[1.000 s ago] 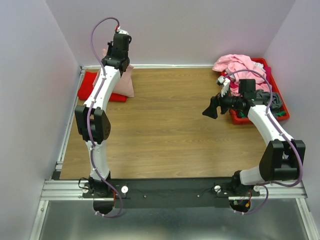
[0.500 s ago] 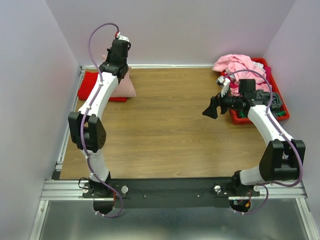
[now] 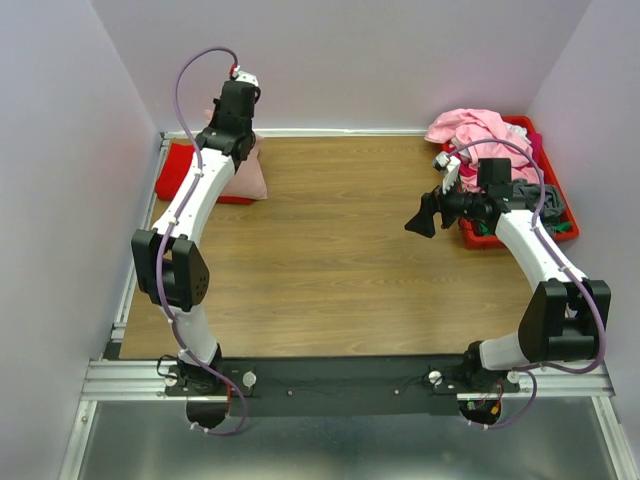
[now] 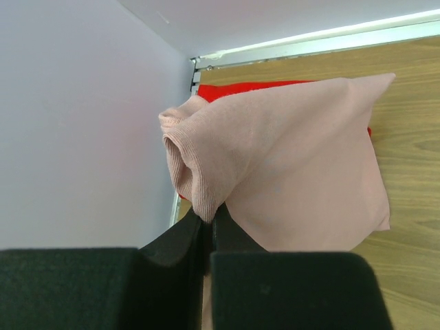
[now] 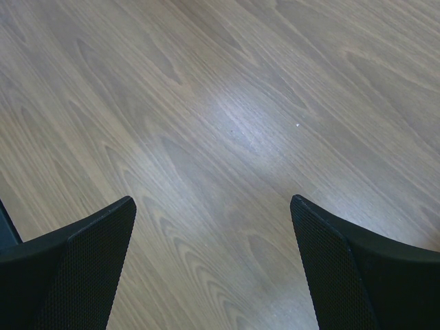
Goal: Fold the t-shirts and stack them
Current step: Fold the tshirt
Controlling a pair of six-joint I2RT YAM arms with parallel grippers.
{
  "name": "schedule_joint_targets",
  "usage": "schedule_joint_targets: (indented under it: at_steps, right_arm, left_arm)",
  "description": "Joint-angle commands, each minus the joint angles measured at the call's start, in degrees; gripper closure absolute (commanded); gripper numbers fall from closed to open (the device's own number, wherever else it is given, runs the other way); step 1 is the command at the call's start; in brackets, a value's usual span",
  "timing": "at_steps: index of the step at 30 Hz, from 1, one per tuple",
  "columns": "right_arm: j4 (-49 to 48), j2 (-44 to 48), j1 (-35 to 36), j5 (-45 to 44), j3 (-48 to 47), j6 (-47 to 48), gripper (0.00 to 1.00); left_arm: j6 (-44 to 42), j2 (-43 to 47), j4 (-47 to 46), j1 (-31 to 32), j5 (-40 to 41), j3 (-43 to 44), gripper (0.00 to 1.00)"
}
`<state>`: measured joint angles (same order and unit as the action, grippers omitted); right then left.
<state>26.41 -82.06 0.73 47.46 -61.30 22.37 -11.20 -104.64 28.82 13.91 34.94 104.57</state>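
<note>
Left pincer [image 4: 208, 221] is closed on a bunched fold of the dusty-pink t-shirt [image 4: 295, 158], just beside its ribbed edge. The cloth is held up at the far left corner of the table [image 3: 330, 260], near the wall. The rest of this t-shirt is spread downwards and is draped partly over a bright red t-shirt [image 3: 177, 170], which is seen lying on the table under it. At the right side of the table the right pincer [image 5: 213, 203] is held wide open above bare wood, and nothing is found between its fingers. Close behind it a red plastic bin [image 3: 563, 222] is placed at the right edge. More t-shirts are heaped in it, with a light pink t-shirt [image 3: 470, 127] on top and a grey t-shirt [image 3: 548, 198] lower down.
</note>
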Motion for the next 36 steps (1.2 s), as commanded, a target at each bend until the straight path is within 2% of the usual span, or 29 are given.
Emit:
schedule_joint_targets:
  at_steps: [1, 11, 36]
  right_arm:
    - [-0.57, 0.32, -0.29, 1.23, 0.92, -0.22, 0.00]
    - [-0.57, 0.32, -0.29, 1.23, 0.92, -0.05, 0.00]
    - [-0.66, 0.15, -0.29, 0.97, 1.00, 0.04, 0.00]
  left_arm:
    - [-0.49, 0.14, -1.76, 0.15, 0.83, 2.73, 1.00]
    - [-0.75, 0.31, -1.40, 0.68, 0.66, 4.94, 1.00]
    - [-1.98, 8.93, -2.80, 2.61, 1.10, -3.06, 1.00]
